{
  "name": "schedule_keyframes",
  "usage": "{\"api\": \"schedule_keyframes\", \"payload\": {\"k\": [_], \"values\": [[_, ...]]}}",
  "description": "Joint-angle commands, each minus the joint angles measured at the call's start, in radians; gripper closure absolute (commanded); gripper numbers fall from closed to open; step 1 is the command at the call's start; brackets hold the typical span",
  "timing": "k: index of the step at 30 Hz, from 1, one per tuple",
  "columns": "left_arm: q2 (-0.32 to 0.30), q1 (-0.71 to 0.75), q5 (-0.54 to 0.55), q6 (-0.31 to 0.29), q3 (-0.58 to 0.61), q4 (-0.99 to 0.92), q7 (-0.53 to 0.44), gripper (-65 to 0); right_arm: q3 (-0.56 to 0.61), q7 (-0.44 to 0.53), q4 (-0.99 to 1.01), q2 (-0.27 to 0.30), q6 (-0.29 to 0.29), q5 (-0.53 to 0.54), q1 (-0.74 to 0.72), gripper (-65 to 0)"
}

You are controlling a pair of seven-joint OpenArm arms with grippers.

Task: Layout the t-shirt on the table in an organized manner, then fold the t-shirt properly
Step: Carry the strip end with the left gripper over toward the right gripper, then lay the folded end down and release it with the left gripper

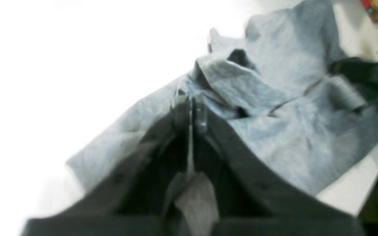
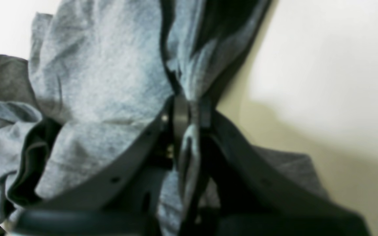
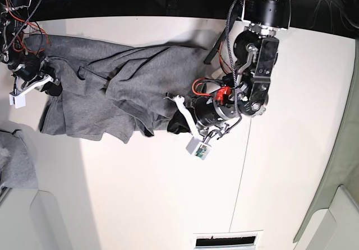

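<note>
In the left wrist view the left gripper [image 1: 191, 108] has its two dark fingers pressed almost together, with a thin fold of the grey t-shirt [image 1: 274, 108] pinched between the tips and a strip of the same cloth running back down between the fingers toward the camera. In the right wrist view the right gripper [image 2: 189, 114] is likewise nearly closed, clamping a bunched edge of the t-shirt [image 2: 103, 82], which passes through the narrow slit between the fingers and hangs on below them. The base view shows the t-shirt [image 3: 112, 93] lying crumpled and heavily creased across the upper left part of the white table [image 3: 280, 177], stretched between the two arms: the right gripper [image 3: 47, 82] meets it at its left end, and the left gripper [image 3: 174, 118] at its lower right end. A thin dark seam line [image 3: 241, 171] runs down the table to the right of the shirt. A smaller bunch of grey cloth [image 3: 17, 163] lies at the left edge, cut off by the frame. Both wrist views are blurred, so the fingertips are hard to separate from the fabric, and the shirt's collar and sleeves cannot be picked out among the folds; in the base view the gripper tips are buried in cloth.
</note>
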State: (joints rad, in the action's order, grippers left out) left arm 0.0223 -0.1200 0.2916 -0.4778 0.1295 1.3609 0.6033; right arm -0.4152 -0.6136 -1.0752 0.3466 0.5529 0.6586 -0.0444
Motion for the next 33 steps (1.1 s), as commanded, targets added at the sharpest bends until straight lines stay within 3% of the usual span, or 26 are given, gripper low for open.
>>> {"api": "schedule_keyframes", "payload": {"k": [1, 6, 11, 17, 24, 25, 31, 33], "values": [[0.000, -0.028, -0.006, 0.031, 0.005, -0.025, -0.030, -1.2, -0.002, 0.009, -0.011, 0.016, 0.005, 0.007, -0.010, 0.0], [0.026, -0.066, -0.013, 0.049, 0.063, -0.139, -0.053, -1.2, -0.002, 0.011, -0.011, 0.016, 0.005, 0.004, -0.011, 0.0], [0.129, -0.071, -0.041, 0.049, 0.095, -0.140, -0.085, -1.3, -0.002, 0.011, -0.011, -0.001, 0.005, 0.007, -0.013, 0.0], [0.135, -0.092, -0.053, 0.049, 0.122, -0.146, -0.090, -1.3, -0.002, 0.008, -0.011, -0.050, 0.005, -0.019, -0.011, 0.0], [0.135, -0.128, -0.059, 0.047, 0.130, -0.092, 0.064, -1.3, -0.002, 0.036, -0.011, -0.062, 0.005, -0.025, -0.015, 0.0], [0.128, -0.109, -0.045, 0.047, 0.130, -0.049, 0.077, -1.3, -0.002, 0.039, -0.011, -0.061, 0.005, -0.031, -0.013, 0.0], [-0.072, 0.117, 0.061, 0.040, 0.117, 0.254, 0.060, -1.3, -0.004, 0.039, -0.011, -0.061, 0.005, -0.075, -0.016, 0.0], [-0.111, 0.190, 0.095, 0.028, 0.092, 0.296, 0.033, -1.3, -0.004, 0.039, -0.011, -0.061, 0.005, -0.075, -0.016, 0.0]]}}
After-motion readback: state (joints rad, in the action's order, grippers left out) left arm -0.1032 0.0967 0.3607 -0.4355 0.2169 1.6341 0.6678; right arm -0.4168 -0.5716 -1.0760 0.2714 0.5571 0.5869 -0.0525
